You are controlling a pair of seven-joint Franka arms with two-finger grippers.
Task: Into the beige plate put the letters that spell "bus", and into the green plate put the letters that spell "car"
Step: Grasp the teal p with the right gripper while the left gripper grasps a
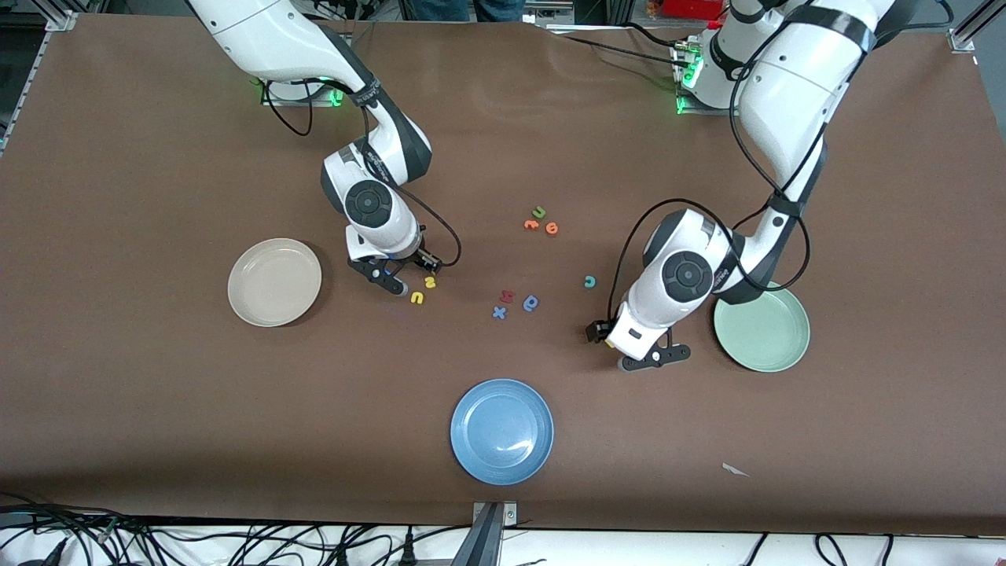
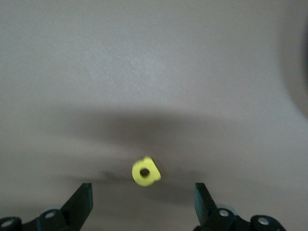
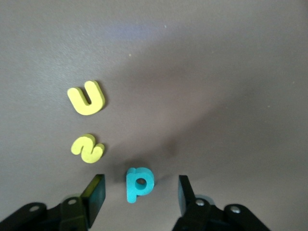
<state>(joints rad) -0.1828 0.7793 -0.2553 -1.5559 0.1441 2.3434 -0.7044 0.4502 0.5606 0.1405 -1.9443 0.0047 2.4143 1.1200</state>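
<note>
Front view: the right gripper [image 1: 397,281] sits low by the yellow u [image 1: 417,298] and yellow s [image 1: 430,282], near the beige plate [image 1: 274,281]; the left gripper [image 1: 655,359] is beside the green plate [image 1: 761,328].

Left wrist view: released, the left gripper has the yellow a [image 2: 146,172] on the tabletop between its fingers [image 2: 82,201].

Right wrist view: the right gripper, apart, brackets the teal b [image 3: 139,184], touching nothing.

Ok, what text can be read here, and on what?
yellow "u": foam letter on the table
yellow "s": foam letter beside it
teal "b": foam letter between the open right gripper fingers
yellow "a": foam letter at the open left gripper
teal "c": foam letter
green "u": foam letter
blue "x": foam letter
Too small to read: orange letters, red letter, blue looped letter.
</note>
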